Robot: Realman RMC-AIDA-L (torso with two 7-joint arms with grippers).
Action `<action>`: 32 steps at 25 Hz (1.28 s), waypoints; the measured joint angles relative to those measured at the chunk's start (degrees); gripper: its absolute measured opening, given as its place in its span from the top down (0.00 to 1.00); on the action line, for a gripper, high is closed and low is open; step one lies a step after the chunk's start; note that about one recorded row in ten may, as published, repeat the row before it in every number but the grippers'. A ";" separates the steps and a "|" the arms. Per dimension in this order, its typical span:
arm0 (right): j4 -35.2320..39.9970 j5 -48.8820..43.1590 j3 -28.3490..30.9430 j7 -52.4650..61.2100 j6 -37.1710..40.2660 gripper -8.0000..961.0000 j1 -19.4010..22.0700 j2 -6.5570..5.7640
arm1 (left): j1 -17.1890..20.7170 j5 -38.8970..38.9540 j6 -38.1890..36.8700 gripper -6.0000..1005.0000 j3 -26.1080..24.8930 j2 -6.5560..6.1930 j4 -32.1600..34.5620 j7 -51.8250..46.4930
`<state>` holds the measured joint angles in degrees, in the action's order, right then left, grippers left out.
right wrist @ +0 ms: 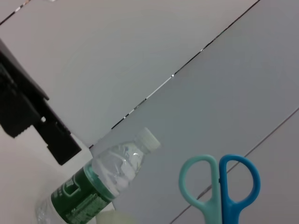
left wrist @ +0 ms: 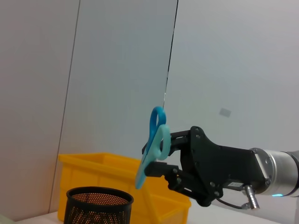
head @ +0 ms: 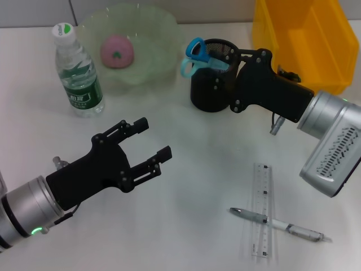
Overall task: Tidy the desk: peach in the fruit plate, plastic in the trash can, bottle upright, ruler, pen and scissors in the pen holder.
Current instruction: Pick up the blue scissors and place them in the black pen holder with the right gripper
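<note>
My right gripper (head: 221,62) is shut on blue scissors (head: 197,55) and holds them, handles up, over the rim of the black mesh pen holder (head: 210,90). The left wrist view shows the scissors (left wrist: 153,144) in that gripper (left wrist: 162,155), above the holder (left wrist: 98,205). My left gripper (head: 155,136) is open and empty above the table's front left. A pink peach (head: 117,51) lies in the green fruit plate (head: 163,31). The water bottle (head: 79,73) stands upright. A clear ruler (head: 262,197) lies at the front right with a pen (head: 282,226) across it. Plastic is in view.
A yellow bin (head: 304,39) stands at the back right, behind the pen holder. The right wrist view shows the scissor handles (right wrist: 219,182), the bottle (right wrist: 103,182) and the left gripper's fingers (right wrist: 28,112).
</note>
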<state>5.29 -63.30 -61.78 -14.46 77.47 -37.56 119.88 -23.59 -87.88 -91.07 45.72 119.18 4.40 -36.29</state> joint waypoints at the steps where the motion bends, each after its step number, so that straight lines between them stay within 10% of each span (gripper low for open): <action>1: -0.06 0.01 0.00 -0.27 -0.29 0.75 -0.19 0.00 | -0.02 0.00 0.02 0.23 0.00 0.00 0.00 0.00; 32: -0.38 0.73 0.00 15.01 -11.12 0.73 -6.35 0.00 | 0.09 -0.01 -0.22 0.23 -0.02 0.00 0.00 0.09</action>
<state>4.91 -62.57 -61.79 0.55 66.35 -43.90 119.88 -23.50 -87.89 -91.29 45.70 119.18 4.40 -36.21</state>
